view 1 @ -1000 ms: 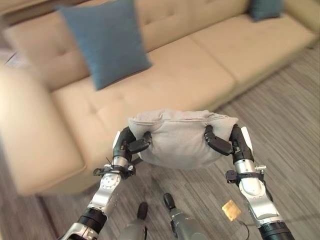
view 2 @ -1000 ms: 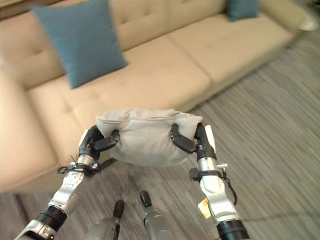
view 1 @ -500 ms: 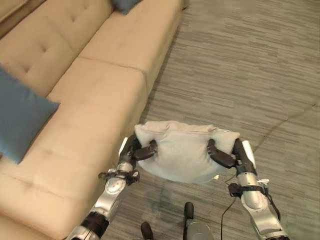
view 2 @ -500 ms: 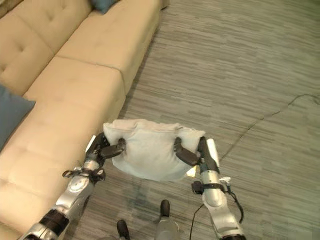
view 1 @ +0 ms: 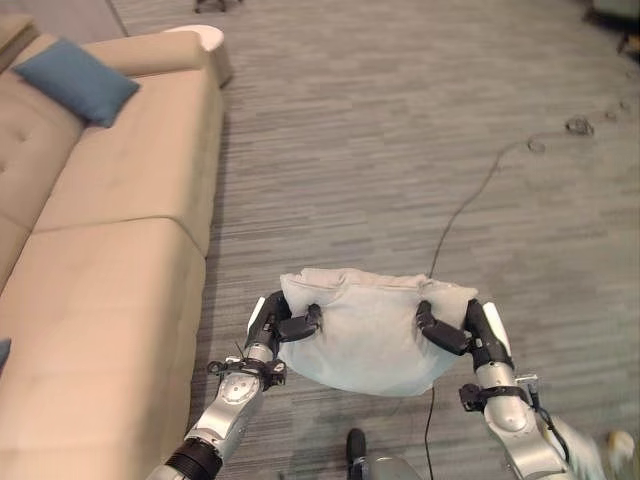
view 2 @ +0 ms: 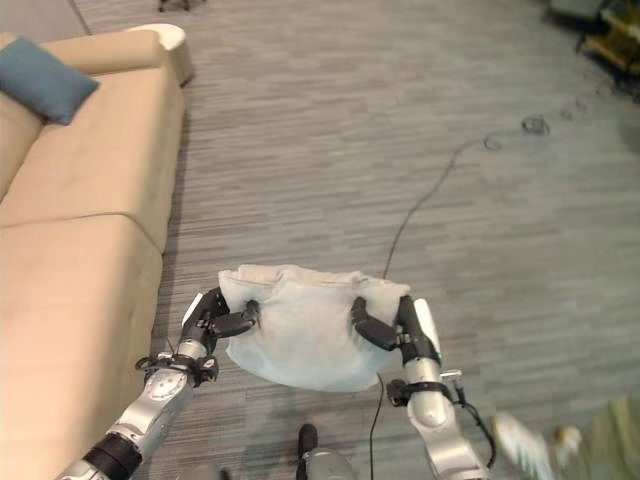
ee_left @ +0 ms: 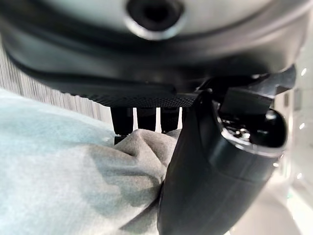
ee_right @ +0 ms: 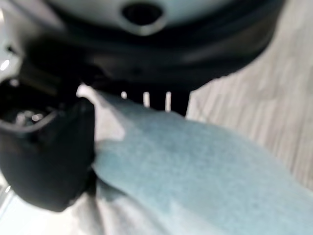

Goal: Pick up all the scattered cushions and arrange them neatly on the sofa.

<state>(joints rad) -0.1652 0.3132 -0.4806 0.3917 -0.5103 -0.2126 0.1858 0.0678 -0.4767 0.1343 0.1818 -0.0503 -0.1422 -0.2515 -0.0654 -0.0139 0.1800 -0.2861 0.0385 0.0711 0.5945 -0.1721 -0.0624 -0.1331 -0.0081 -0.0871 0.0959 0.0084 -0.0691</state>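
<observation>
Grey striped carpet (view 1: 380, 130) covers most of the floor, with a beige sofa (view 1: 90, 300) running down the robot's left side. Sofa seat cushions are tufted; a rounded armrest end (view 1: 195, 40) sits at the far end of the sofa. A blue cushion (view 1: 75, 80) lies on the far seat, leaning toward the backrest. A thin dark cord (view 1: 470, 205) trails across the carpet from the far right toward the robot, starting in small coils (view 1: 578, 126).

Task object: a pale grey cushion (view 1: 372, 335) held in the air between both hands, over the carpet, just off the front edge of the sofa and not touching it. It sags in the middle, top edge bunched and wrinkled.

Left hand (view 1: 283, 322): arm comes up from the lower left, forearm angled up and inward, wrist bent so the palm faces the cushion's left end. Thumb lies across the front face of the fabric, fingers wrapped behind; clamped on the cushion. In the left wrist view, the thumb (ee_left: 210, 186) presses into gathered grey cloth (ee_left: 73, 181) with the fingers (ee_left: 142, 117) dug in past the fold.

Right hand (view 1: 462, 330): arm rises from the lower right, forearm near upright, mirroring the left. Thumb over the front of the cushion's right end, fingers behind; also gripping the cushion. Right wrist view shows the thumb (ee_right: 44, 156) pinching the cloth against the fingers (ee_right: 146, 98).

Both hands sit level, one at each end of the cushion.
</observation>
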